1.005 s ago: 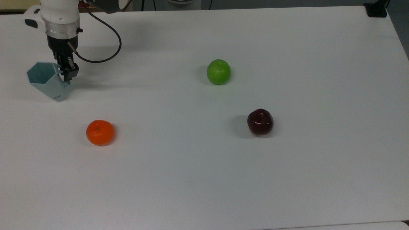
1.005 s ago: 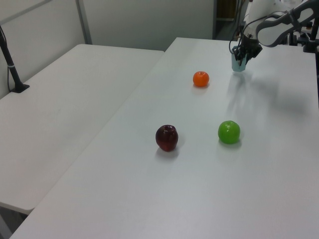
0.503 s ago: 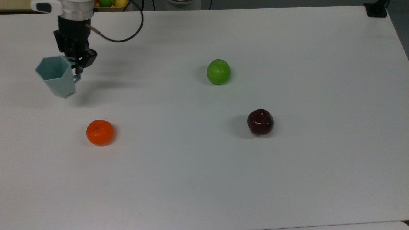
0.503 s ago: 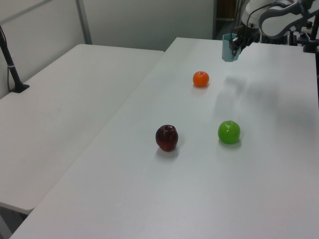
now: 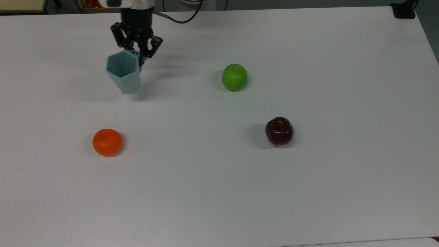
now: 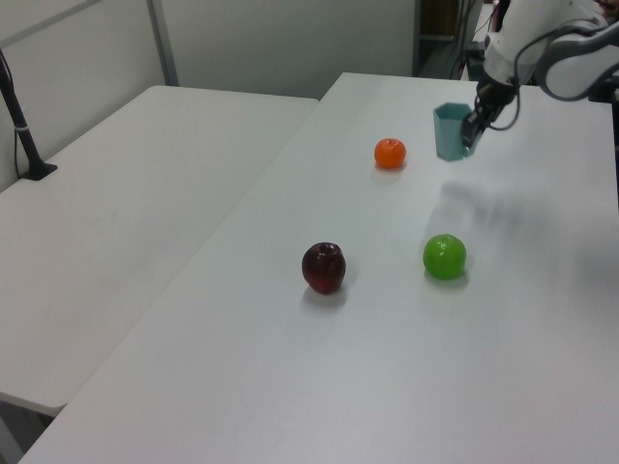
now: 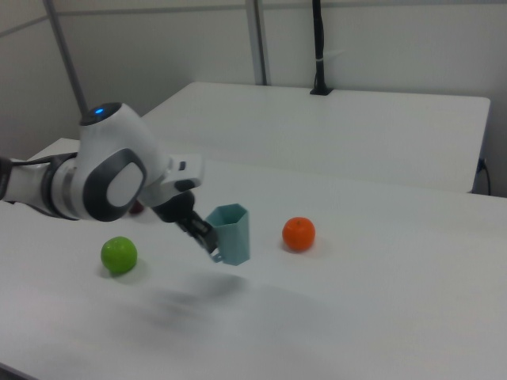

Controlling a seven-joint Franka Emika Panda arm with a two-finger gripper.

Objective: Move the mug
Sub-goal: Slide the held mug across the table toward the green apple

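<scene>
We carry the mug (image 5: 124, 73) above the table (image 5: 308, 192), far side of the top view, gripper (image 5: 139, 56) clamped on its handle side. The transport step is in hand, we judge. Next we need a bare spot away from the green apple (image 5: 234, 77) and a level descent.

Mug (image 5: 124, 72) handle (behind claw (image 5: 139, 56)) hidden

Evenly lit white desk (image 5: 308, 188) under soft overhead light.
Fruits cast faint shadows toward the top view's left; the red apple (image 5: 279, 130) shows small glints; a blurred shadow smears in the right view.
</scene>
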